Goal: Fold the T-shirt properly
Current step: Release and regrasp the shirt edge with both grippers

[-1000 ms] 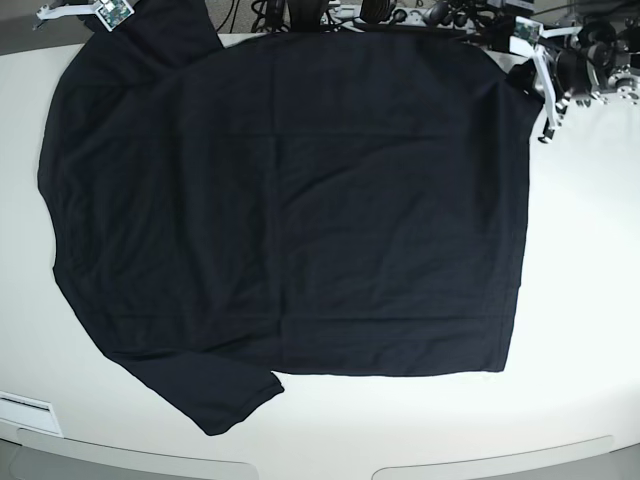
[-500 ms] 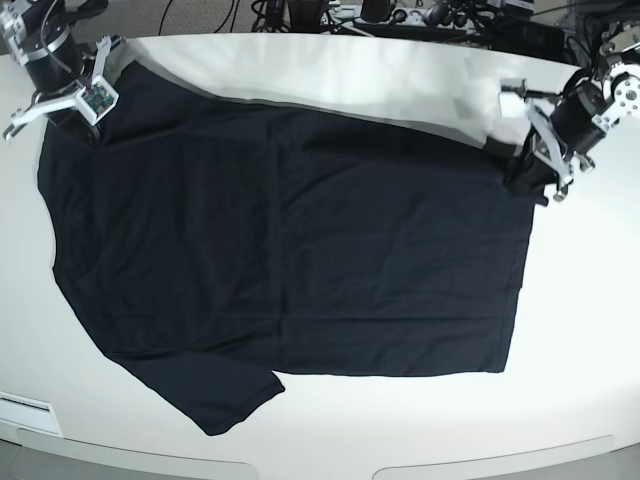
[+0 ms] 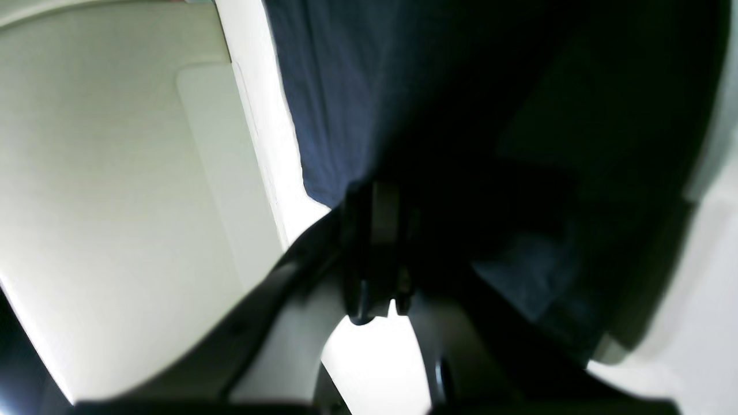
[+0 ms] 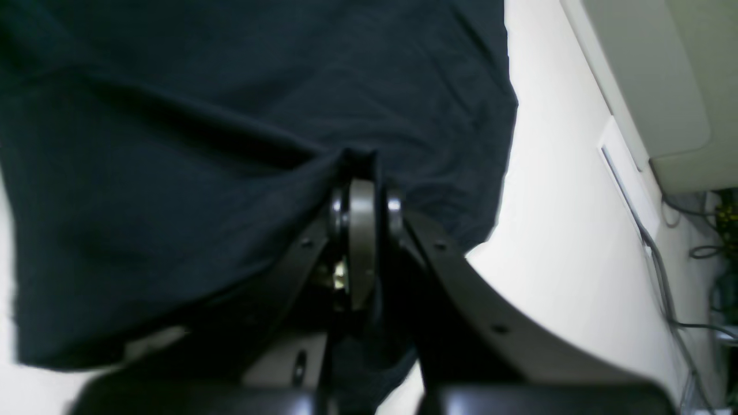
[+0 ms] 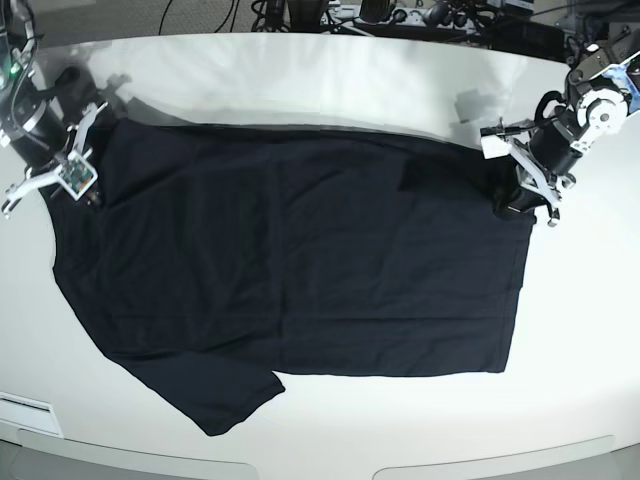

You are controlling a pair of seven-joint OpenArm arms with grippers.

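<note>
— Which way does the T-shirt (image 5: 300,260) lie?

— It lies spread on the white table (image 5: 330,80), its long axis running from my right pincer (image 5: 75,190) across to my left pincer (image 5: 515,200). The sleeves and shoulders are toward my right pincer, and the straight hem edge drops away below my left one. One sleeve (image 5: 215,390) sticks out at the near corner, well apart from both pincers. The far edge, stretched between my two pincers, is lifted off the table.

— Any label or print you can read?

— None that I can make out; the cloth shows plain black in every view.

— And the pincers?

— My left pincer (image 3: 375,230) is clenched on the cloth at the far hem corner, with the dark fabric bunched right around its tips. My right pincer (image 4: 360,178) is clenched too, jaws pressed together with a pinch of the T-shirt (image 4: 230,115) puckered at the tips, at the far shoulder corner. Both hold their corners well above the table.
</note>
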